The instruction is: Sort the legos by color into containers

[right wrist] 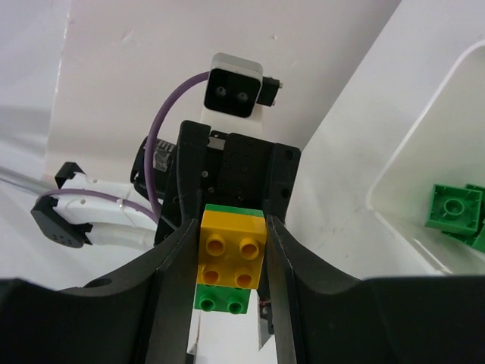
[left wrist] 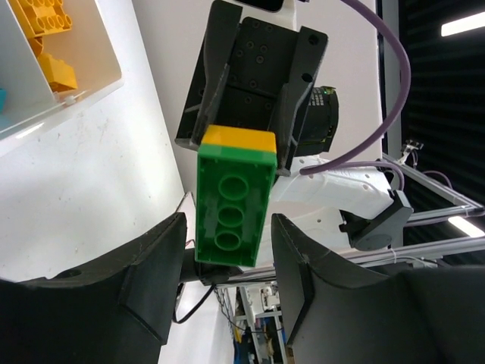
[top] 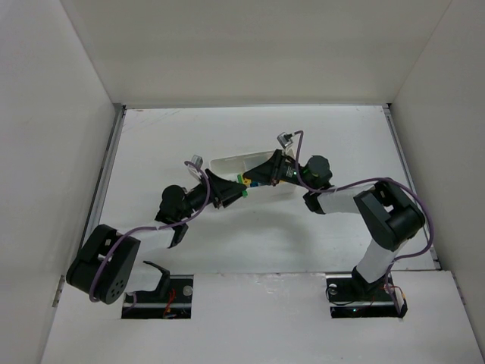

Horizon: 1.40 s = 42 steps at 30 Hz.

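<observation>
– Stack (top: 244,184) of two legos: where is it?
– In the air over the middle of the table (top: 189,136), between the two grippers. They meet nose to nose at the near side of the tray (top: 227,164).
– Who has it?
– The right gripper (right wrist: 231,227) is clamped on the yellow brick (right wrist: 231,254), with a finger pressed to each side. The left gripper (left wrist: 227,254) flanks the green brick (left wrist: 231,205) with its jaws parted. A sliver of gap shows, so there is no grip there.
– What lies around?
– The tray's compartments. One holds sorted yellow legos (left wrist: 45,38), and a cyan scrap (left wrist: 2,98) shows in the next, cut off by the picture's edge. Green legos (right wrist: 455,208) lie in an end one.
– Anything in the way?
– From above, both grippers and the right wrist cover most of the tray, so its contents are hidden in that view. A purple cable (left wrist: 404,76) loops along each arm.
– Surface and room?
– The table is white and lightly marked, boxed by white panels (top: 250,53) along its far edge and both sides.
</observation>
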Tool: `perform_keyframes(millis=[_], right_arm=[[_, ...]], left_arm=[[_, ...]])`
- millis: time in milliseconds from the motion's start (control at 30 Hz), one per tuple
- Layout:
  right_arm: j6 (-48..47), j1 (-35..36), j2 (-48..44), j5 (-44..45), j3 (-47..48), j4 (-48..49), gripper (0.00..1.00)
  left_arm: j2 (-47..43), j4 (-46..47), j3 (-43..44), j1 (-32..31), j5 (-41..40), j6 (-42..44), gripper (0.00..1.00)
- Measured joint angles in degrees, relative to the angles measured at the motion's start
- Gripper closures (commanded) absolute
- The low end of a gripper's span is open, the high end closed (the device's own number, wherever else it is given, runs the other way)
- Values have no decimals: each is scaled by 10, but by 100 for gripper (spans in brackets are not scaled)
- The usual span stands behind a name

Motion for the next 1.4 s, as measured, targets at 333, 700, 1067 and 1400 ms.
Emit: perform_keyframes(millis=[333, 700, 1067, 1400], right_arm=[[-1, 8, 9, 2, 2, -4, 62], [6, -1, 5, 0, -5, 3, 62], [-14, -56, -39, 61, -50, -23, 62], [-277, -2, -222, 414, -37, -316, 60]], left_arm=[[8, -1, 1, -11, -10, 13, 74], [-45, -57, -1, 7, -5, 30, 81], [-123, -105, -7, 41, -18, 51, 81], [-144, -241, 0, 36, -100, 118, 81]])
